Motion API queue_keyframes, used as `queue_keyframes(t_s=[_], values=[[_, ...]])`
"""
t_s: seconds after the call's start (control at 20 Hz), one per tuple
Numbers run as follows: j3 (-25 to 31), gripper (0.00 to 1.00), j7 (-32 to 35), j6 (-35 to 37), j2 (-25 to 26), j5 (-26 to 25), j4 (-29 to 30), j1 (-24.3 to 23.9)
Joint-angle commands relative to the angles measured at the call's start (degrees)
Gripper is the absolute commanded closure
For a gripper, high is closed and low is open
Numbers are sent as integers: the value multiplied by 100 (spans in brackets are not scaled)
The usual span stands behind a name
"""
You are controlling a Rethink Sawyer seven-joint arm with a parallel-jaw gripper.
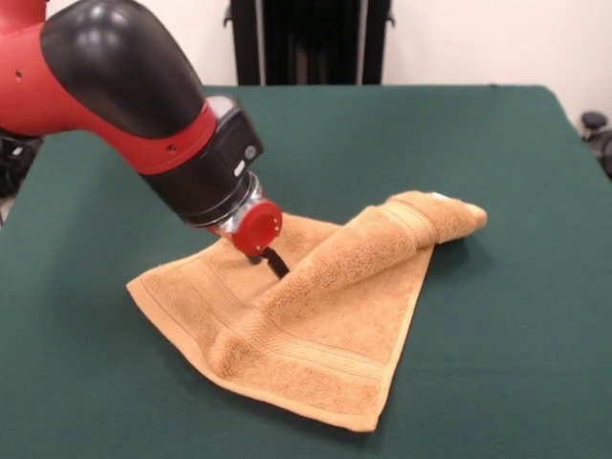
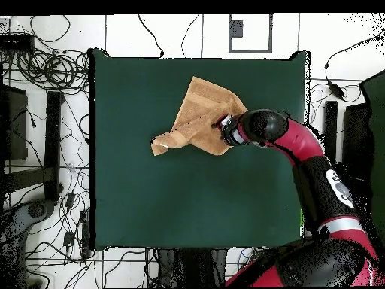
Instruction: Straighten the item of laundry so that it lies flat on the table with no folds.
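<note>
The orange-tan towel [image 1: 325,330] lies on the dark green table [image 1: 507,335], a little left of centre in the front view. It is not flat: a thick fold runs from its middle up to a rolled-over corner [image 1: 449,215] at the right. A woven border band shows along the near edge. My gripper [image 1: 275,263] comes down from the upper left and its dark tip touches the towel at the near end of the fold. In the overhead view the towel [image 2: 197,113] lies in the table's [image 2: 150,188] upper middle, with the gripper [image 2: 224,125] at its right edge.
The red and black arm [image 2: 301,147] reaches in over the table's right side in the overhead view. Cables and equipment [image 2: 45,113] lie on the floor around the table. A black stand [image 1: 306,43] is behind the far edge.
</note>
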Motion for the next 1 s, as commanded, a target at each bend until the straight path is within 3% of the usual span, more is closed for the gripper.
queue_keyframes(t_s=[0.05,0.3,0.4,0.5,0.75,1.0], values=[[557,0,-1338,-15,91,-274,502,272],[439,0,-1475,-96,57,-644,248,385],[519,0,-1744,21,259,-659,76,304],[681,0,-2041,273,666,-510,-54,105],[1006,0,-2116,1040,1239,95,311,-442],[1075,0,-1931,1867,1406,395,407,-618]])
